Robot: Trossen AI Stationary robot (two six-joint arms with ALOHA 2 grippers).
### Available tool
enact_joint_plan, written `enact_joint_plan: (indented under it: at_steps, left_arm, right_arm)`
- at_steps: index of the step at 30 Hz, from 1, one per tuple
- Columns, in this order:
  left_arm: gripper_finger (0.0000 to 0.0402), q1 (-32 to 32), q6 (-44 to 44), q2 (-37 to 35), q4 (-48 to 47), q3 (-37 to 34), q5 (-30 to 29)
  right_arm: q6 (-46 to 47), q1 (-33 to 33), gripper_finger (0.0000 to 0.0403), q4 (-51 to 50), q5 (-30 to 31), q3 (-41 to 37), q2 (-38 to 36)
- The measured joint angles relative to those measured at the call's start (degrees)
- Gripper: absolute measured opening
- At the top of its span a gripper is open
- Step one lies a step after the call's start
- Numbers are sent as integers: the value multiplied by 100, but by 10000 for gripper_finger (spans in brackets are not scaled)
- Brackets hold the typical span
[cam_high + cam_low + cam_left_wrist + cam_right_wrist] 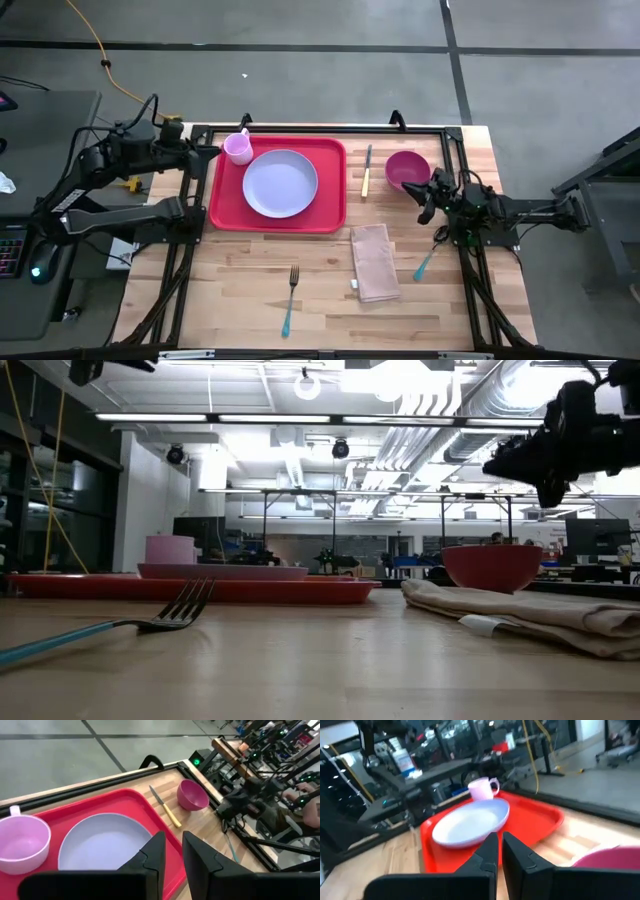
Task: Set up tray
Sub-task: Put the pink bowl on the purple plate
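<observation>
The red tray (225, 205) lies at the table's far left. A round lavender plate (281, 183) sits in its middle, and a pink cup (238, 148) stands in its far left corner. My left gripper (210, 152) hovers just off that corner, beside the cup, fingers close together and empty; it is seen again in the left wrist view (173, 837). My right gripper (424, 205) hangs above the table next to the magenta bowl (406, 168). It is also shut and empty, as the right wrist view shows (500, 837).
A yellow-handled knife (367, 170) lies between tray and bowl. A folded beige napkin (375, 262) sits nearer, and a blue-handled fork (290, 298) lies near the front edge. Another blue-handled utensil (428, 262) lies under the right arm. A black frame (300, 130) edges the table.
</observation>
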Motion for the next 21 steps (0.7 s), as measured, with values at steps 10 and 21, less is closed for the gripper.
enact_joint_plan:
  at_steps: [10,21]
  left_arm:
    - [94,0,-48,-437,689,-898,171]
    - [94,0,-200,-922,869,-1390,178]
  right_arm:
    - [-245,-2,0,-144,422,295,2]
    - [-567,-2,0,-401,828,760,0]
